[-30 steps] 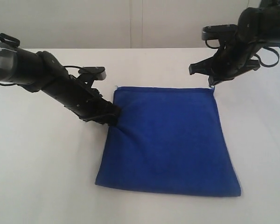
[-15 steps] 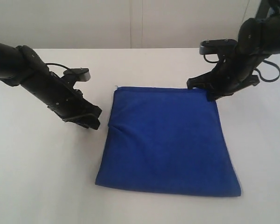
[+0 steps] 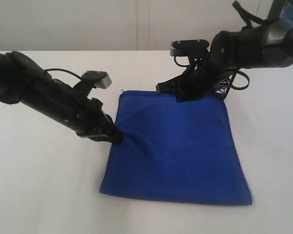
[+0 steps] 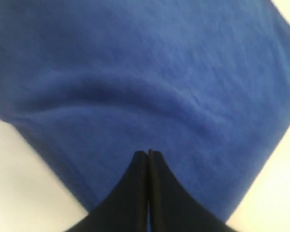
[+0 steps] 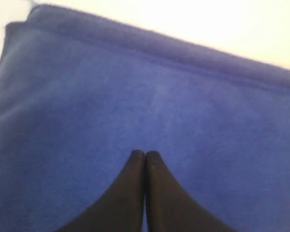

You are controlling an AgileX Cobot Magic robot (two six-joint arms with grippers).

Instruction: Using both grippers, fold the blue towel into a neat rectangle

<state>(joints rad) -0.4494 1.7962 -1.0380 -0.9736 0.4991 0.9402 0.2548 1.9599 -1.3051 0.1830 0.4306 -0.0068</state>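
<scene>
Blue towel [image 3: 180, 146] flat, looks doubled already; you likely have 1 fold left. Left gripper [image 4: 148, 152] tips together at 9 o'clock edge, right gripper [image 5: 145, 153] likewise near 12 o'clock hem.

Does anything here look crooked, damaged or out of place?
One small thing: the blue towel has a soft wrinkle running in from its left edge. The rest lies flat, and no damage shows.
</scene>
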